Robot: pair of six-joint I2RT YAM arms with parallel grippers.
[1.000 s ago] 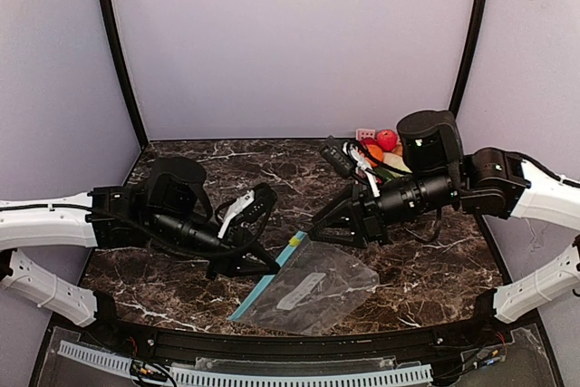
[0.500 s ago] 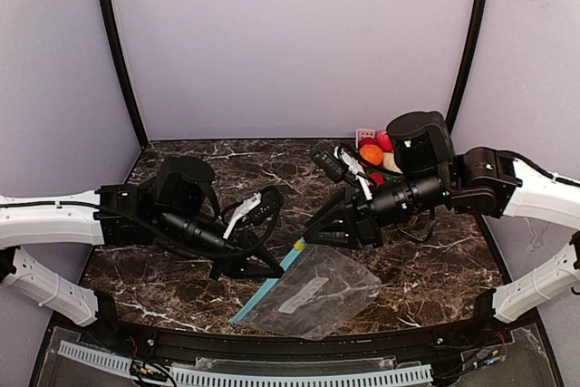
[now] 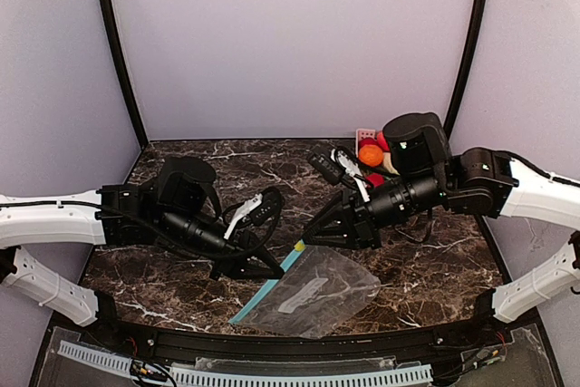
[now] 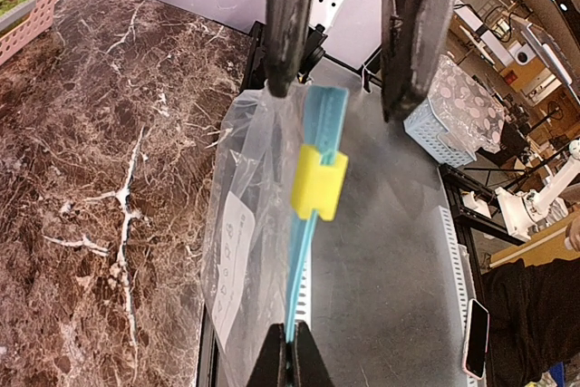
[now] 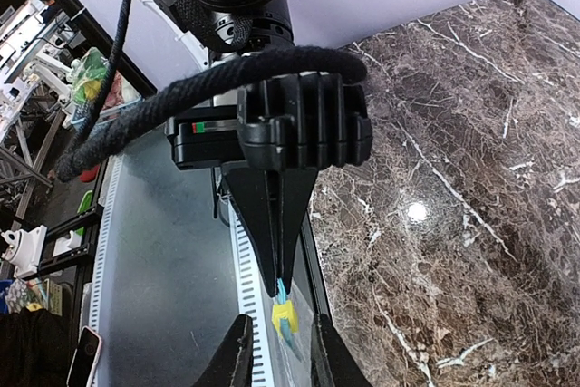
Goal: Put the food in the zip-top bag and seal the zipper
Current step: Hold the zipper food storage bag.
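The clear zip-top bag (image 3: 319, 289) lies flat near the table's front edge, its white label (image 4: 228, 260) facing up. The teal zipper (image 3: 265, 287) runs along its left edge and carries a yellow slider (image 4: 319, 183). My left gripper (image 4: 291, 362) is shut on the zipper strip, a little way from the slider. My right gripper (image 5: 283, 357) is open, with one finger on each side of the slider (image 5: 285, 316) and a small gap either way. The food (image 3: 372, 153) sits in a pink basket (image 4: 25, 17) at the back right, mostly hidden behind my right arm.
The dark marble table ends in a black rail (image 3: 272, 343) just in front of the bag. My two arms meet over the table's centre front. Black frame posts (image 3: 116, 47) stand at the rear corners.
The right gripper has slid left and down onto the zipper's far end, and its jaws have narrowed around the yellow slider. The left gripper stays clamped on the strip.
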